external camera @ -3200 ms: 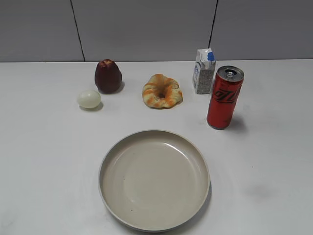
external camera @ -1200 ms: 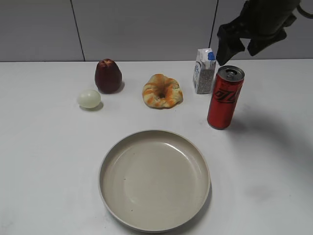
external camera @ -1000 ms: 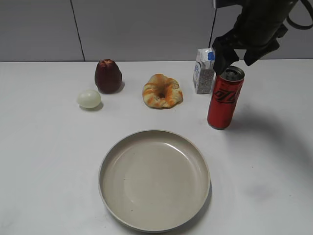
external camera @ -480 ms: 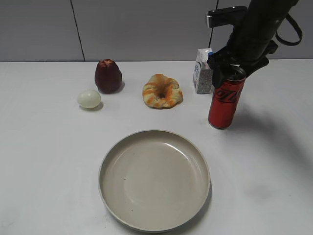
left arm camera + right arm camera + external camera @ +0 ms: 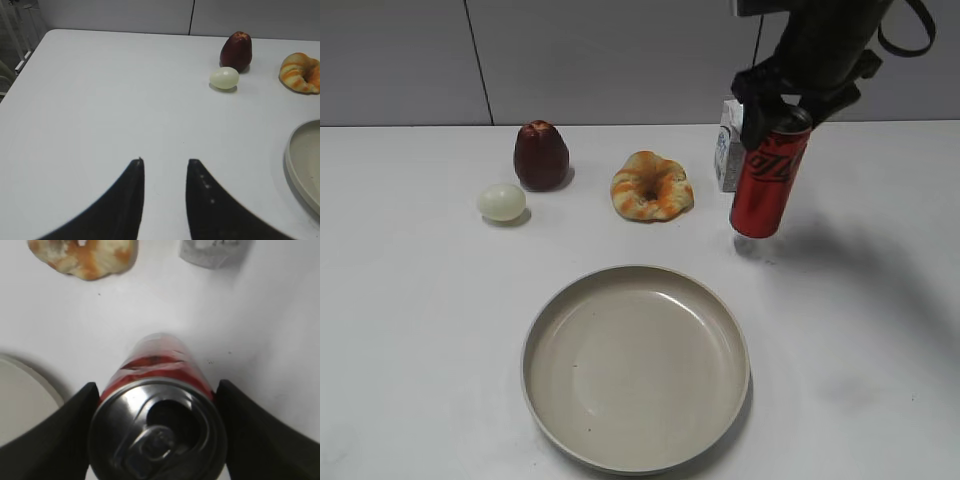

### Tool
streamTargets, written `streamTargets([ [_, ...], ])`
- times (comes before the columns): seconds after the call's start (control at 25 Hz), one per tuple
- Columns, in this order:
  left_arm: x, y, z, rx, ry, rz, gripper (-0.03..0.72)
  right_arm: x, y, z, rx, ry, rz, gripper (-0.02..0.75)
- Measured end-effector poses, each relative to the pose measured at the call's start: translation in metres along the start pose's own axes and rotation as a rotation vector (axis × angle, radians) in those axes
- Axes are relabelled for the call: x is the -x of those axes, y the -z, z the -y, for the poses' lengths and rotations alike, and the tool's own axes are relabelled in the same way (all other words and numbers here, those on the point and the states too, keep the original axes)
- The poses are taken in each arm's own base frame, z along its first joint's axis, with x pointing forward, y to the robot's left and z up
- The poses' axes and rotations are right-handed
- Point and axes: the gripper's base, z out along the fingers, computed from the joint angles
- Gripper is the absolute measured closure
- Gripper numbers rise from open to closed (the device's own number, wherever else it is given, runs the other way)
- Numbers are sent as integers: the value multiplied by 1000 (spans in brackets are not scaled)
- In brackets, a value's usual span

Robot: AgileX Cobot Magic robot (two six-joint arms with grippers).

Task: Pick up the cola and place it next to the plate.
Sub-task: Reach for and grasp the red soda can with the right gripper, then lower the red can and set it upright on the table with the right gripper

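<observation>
My right gripper (image 5: pixel 782 108) is shut on the top of the cola (image 5: pixel 768 180), a tall slim red can with black lettering, and holds it tilted just above the table, right of the bread. In the right wrist view the cola's silver top (image 5: pixel 157 427) sits between the two black fingers (image 5: pixel 156 420). The plate (image 5: pixel 545 395), large, round and beige, lies at the front centre, below and left of the cola; its rim also shows in the left wrist view (image 5: pixel 292 165) and right wrist view (image 5: pixel 30 375). My left gripper (image 5: pixel 165 162) is open and empty over bare table.
A white-and-blue carton (image 5: pixel 728 150) stands just behind the cola. A ring-shaped bread (image 5: pixel 651 186), a dark red apple (image 5: pixel 541 155) and a pale egg (image 5: pixel 502 202) sit along the back left. A grey wall runs behind the white table.
My right arm came in from the upper right, came down onto the cola's top and shut on it. The cola has since lifted off the table, tilted and shifted slightly left.
</observation>
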Motion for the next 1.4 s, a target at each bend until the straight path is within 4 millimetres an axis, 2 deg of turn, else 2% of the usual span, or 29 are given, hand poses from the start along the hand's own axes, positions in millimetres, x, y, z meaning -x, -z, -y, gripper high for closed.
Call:
streamTargets([
  [0.12, 0, 0, 0, 0, 0, 0, 458, 7, 10, -22, 16, 51, 28, 227],
  [0.24, 0, 0, 0, 0, 0, 0, 459, 7, 10, -55, 44, 118, 42, 227],
  [0.36, 0, 0, 0, 0, 0, 0, 459, 6, 3, -83, 64, 177, 50, 227],
  [0.52, 0, 0, 0, 0, 0, 0, 459, 4, -17, -106, 80, 222, 45, 227],
  [0.8, 0, 0, 0, 0, 0, 0, 459, 3, -46, -109, 77, 226, 9, 227],
  [0.92, 0, 0, 0, 0, 0, 0, 459, 4, -52, -108, 77, 225, 13, 225],
  [1.08, 0, 0, 0, 0, 0, 0, 459, 5, -53, -109, 77, 225, 20, 125],
  [1.2, 0, 0, 0, 0, 0, 0, 459, 9, -46, -110, 80, 230, 24, 85],
  [1.28, 0, 0, 0, 0, 0, 0, 459, 14, -33, -112, 84, 235, 36, 80],
  [1.4, 0, 0, 0, 0, 0, 0, 459, 18, 5, -115, 92, 241, 85, 80],
])
